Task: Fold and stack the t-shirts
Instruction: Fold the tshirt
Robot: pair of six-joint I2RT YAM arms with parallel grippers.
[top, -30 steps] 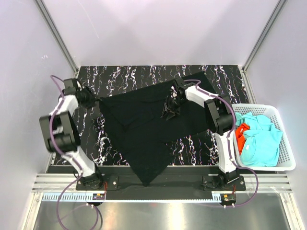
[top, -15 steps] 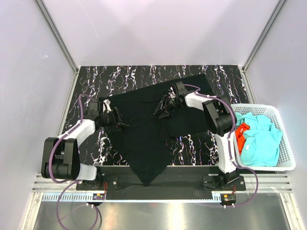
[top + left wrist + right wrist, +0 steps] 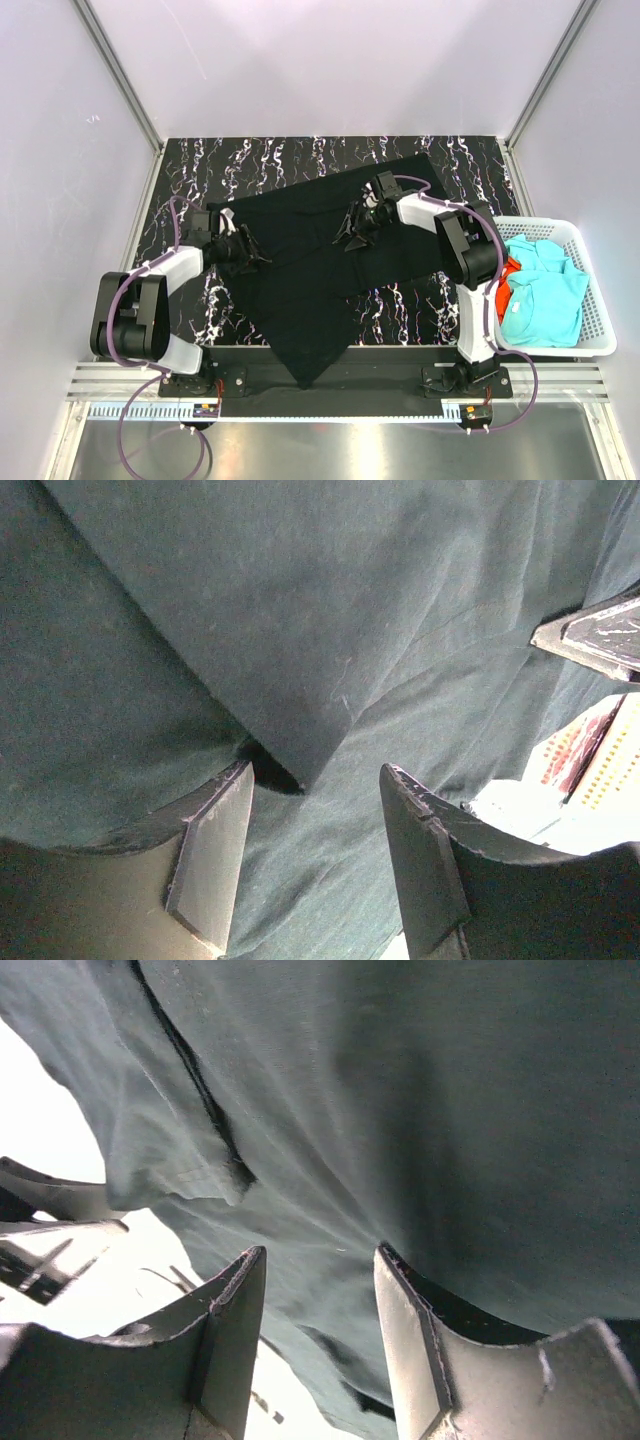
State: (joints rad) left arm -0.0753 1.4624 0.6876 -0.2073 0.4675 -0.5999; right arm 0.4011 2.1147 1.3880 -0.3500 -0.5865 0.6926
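A large black t-shirt (image 3: pixel 310 260) lies spread and partly folded across the dark marbled table (image 3: pixel 260 160), one corner hanging over the near edge. My left gripper (image 3: pixel 240 250) is open, low over the shirt's left part; in the left wrist view its jaws (image 3: pixel 315 850) stand apart above the cloth (image 3: pixel 300 630) near a folded corner. My right gripper (image 3: pixel 352 232) is open over the shirt's middle; the right wrist view shows its jaws (image 3: pixel 320 1330) apart above wrinkled cloth (image 3: pixel 420 1110). Turquoise t-shirts (image 3: pixel 540 290) and an orange-red one (image 3: pixel 503 275) lie in the basket.
A white lattice basket (image 3: pixel 598 330) stands at the table's right edge beside the right arm. Grey walls with metal posts close in the table on three sides. A rail runs along the near edge (image 3: pixel 330 385).
My left gripper came from the table's far left edge onto the shirt's left part. My right gripper shifted slightly over the shirt's middle. The shirt's left edge lies about where it did before.
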